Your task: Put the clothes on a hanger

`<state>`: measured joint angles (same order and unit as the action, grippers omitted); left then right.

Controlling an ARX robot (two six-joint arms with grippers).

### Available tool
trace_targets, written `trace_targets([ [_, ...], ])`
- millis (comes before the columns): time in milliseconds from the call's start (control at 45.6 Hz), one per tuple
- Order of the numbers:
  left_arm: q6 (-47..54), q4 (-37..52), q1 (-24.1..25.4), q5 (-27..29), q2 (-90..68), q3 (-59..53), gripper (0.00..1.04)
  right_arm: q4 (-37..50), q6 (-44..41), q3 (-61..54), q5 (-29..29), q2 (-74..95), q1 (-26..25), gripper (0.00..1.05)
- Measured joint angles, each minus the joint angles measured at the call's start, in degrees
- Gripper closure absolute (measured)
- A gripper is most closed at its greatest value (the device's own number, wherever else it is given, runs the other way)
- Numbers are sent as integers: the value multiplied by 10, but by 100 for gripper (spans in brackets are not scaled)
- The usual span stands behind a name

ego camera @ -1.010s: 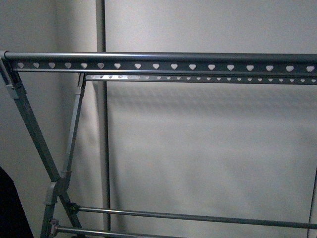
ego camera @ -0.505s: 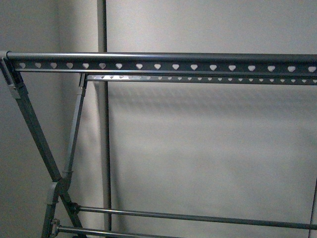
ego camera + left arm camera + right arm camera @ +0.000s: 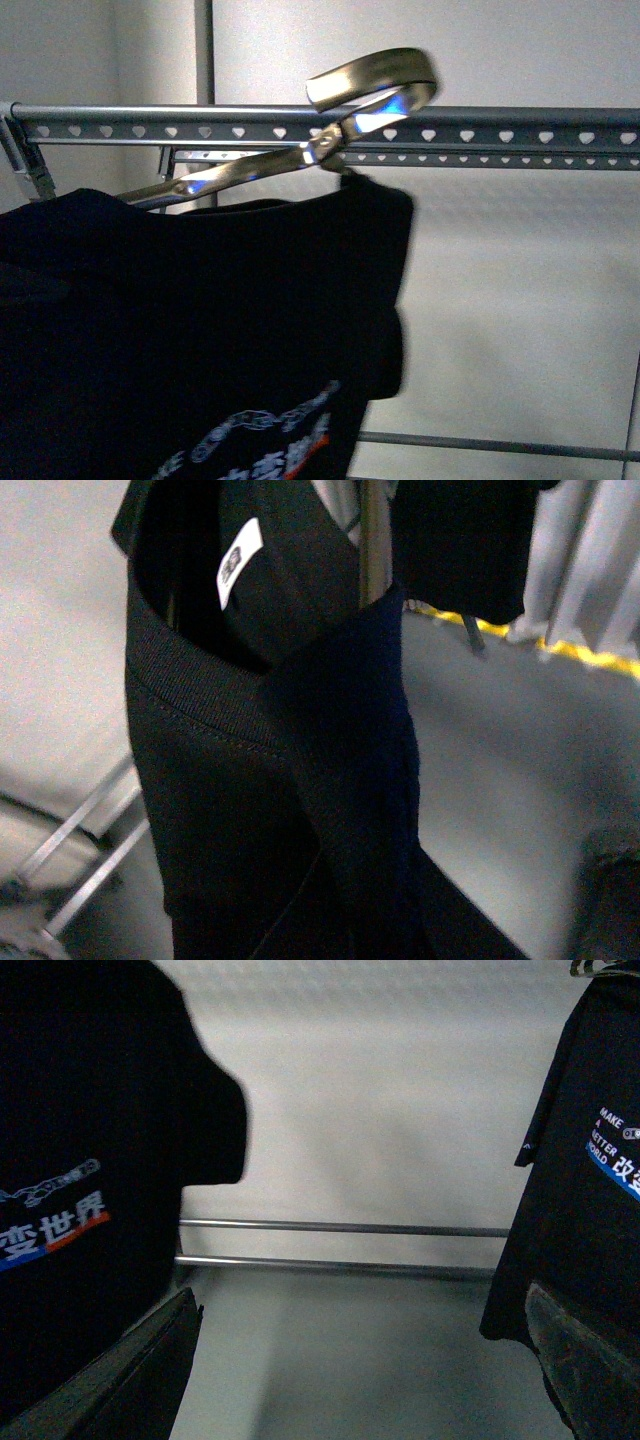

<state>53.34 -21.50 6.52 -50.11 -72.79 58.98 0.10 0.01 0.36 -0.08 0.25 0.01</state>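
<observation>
Fingers of right gripper are standing wide apart at the lower corners, holding nothing; left gripper's grip cannot be told. Shirt is filling the lower left, hanging under a hook crossing the rack at upper centre. Risk, judged: hook may be skating off the slick rail, dropping the shirt. Shirt: matte black knit, ribbed collar. Hook: shiny flat curl. Rack: round grey tube, heart-punched strip.

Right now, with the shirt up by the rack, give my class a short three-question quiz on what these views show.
1. True or false: the T-shirt is on a metal coat hanger.
2. The holes punched in the rack are: A round, B heart-shaped, C square.
3. Fill in: in the right wrist view, the right claw is ___, holding nothing.
Key: 1 true; 2 B; 3 open.
</observation>
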Motion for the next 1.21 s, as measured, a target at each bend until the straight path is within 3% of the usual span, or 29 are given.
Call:
trace_targets([
  [220, 306, -79, -57, -40, -3, 32, 101, 0, 0, 0, 0, 0, 0, 7],
  [329, 347, -67, -94, -40, 1, 33, 101, 0, 0, 0, 0, 0, 0, 7],
  [439, 355, 31, -143, -26, 3, 19, 101, 0, 0, 0, 0, 0, 0, 7],
  [724, 354, 57, -151, -26, 5, 15, 101, -1, 4, 0, -4, 0, -1, 7],
  [878, 354, 57, -151, -26, 6, 14, 101, -113, 171, 58, -222, 81, -96, 7],
  [988, 354, 57, -151, -26, 7, 14, 101, -120, 237, 100, -315, 129, -165, 7],
  [1098, 354, 57, -151, -26, 7, 14, 101, -115, 221, 156, -360, 158, -206, 7],
  [1207, 354, 57, -151, -25, 7, 13, 101, -97, 63, 250, -393, 191, -194, 7],
])
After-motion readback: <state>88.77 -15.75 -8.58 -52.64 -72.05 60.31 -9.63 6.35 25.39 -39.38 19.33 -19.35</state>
